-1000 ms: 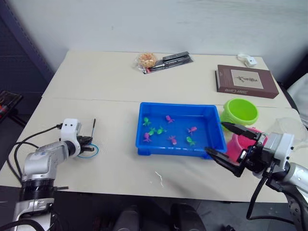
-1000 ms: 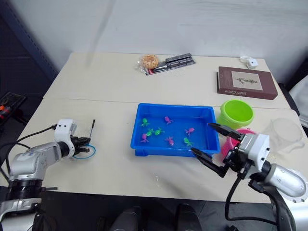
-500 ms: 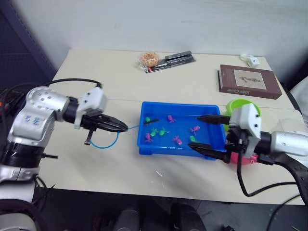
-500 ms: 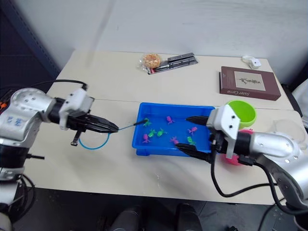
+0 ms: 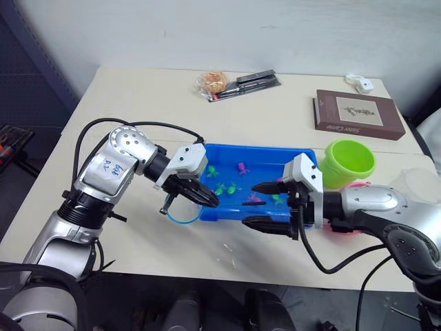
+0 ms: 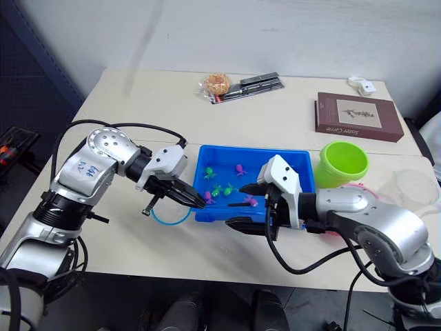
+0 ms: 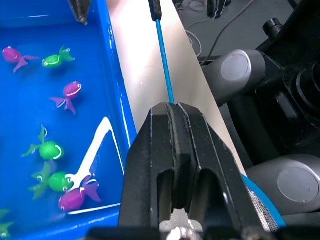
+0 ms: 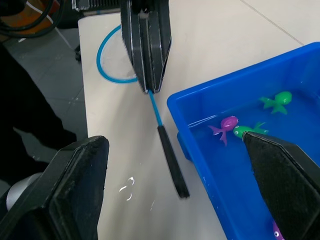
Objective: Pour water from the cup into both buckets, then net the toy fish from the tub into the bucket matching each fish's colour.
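Near the table's front edge, the left gripper (image 5: 204,198) is clamped on the net (image 8: 159,121) by its thin blue shaft, beside the tub (image 5: 298,161). Across from it, the right gripper (image 5: 265,206) stands spread wide over the tub's front rim, holding nothing; toy fish (image 7: 50,150) float inside.

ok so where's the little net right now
The net is clamped in the left gripper at the left end of the blue tub, its blue hoop hanging over the table beside the tub, its black handle tip near the open right gripper.
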Robot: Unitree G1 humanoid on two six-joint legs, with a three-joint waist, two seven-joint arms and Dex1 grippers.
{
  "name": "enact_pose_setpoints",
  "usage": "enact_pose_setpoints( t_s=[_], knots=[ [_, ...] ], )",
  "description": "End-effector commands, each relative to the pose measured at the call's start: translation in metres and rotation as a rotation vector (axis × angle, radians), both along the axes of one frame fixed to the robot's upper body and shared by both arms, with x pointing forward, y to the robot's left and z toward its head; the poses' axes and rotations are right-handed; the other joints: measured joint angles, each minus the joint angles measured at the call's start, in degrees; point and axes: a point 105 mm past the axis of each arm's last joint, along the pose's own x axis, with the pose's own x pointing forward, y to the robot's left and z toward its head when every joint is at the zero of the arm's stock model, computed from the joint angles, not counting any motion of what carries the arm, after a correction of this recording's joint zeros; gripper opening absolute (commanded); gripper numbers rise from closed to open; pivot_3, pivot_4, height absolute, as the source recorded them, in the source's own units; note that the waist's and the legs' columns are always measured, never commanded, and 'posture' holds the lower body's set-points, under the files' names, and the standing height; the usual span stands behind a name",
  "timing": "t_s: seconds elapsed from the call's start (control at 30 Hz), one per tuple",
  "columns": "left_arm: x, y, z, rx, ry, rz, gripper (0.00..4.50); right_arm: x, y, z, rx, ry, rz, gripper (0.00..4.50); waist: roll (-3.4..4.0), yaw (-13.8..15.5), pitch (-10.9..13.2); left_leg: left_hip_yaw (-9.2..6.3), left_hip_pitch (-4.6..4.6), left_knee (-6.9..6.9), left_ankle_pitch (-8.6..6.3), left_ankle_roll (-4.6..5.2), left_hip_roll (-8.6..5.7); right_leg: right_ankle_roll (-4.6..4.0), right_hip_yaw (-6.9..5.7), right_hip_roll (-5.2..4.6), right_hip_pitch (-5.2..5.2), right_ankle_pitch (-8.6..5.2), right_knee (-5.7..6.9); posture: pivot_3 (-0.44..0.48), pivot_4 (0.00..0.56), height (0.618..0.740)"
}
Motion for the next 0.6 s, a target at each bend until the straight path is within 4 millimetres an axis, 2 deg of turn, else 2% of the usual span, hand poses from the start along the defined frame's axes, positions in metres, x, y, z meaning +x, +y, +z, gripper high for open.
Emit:
enact_pose_setpoints(
  t_s=[0.03, 0.3, 0.4, 0.6],
  knots=[
    [-0.0036, -0.0032, 0.0094, -0.022, -0.014, -0.029, 0.04, -0.0032, 0.0048, 0.0083, -0.004, -0.054, 0.027, 4.50, 0.00, 0.0, 0.0, 0.00, 0.00, 0.00, 0.00, 0.00, 0.00, 0.00, 0.00, 0.00, 0.00, 0.00, 0.00, 0.000, 0.150, 0.738],
    [-0.0057, -0.0065, 0.0089, -0.019, -0.019, -0.043, 0.04, -0.0066, 0.0094, 0.0048, 0.012, 0.006, 0.060, 4.50, 0.00, 0.0, 0.0, -0.01, 0.00, 0.03, 0.00, 0.00, -0.01, 0.00, 0.00, -0.01, 0.00, 0.00, 0.02, 0.000, 0.150, 0.738],
    [-0.0069, -0.0081, 0.0077, -0.015, -0.017, -0.051, 0.00, -0.0090, 0.0103, 0.0025, 0.008, 0.036, 0.075, 3.70, 0.00, 0.0, 0.0, -0.01, 0.00, 0.04, 0.00, 0.00, -0.01, 0.00, 0.00, -0.01, 0.01, 0.00, 0.03, 0.000, 0.150, 0.738],
    [-0.0084, -0.0102, 0.0060, -0.008, -0.023, -0.062, 0.00, -0.0117, 0.0115, 0.0006, 0.018, 0.067, 0.081, 0.51, 0.00, 0.0, 0.0, -0.01, 0.00, 0.06, 0.00, 0.00, -0.01, 0.00, 0.00, 0.00, 0.01, 0.00, 0.04, 0.000, 0.150, 0.738]
  ],
)
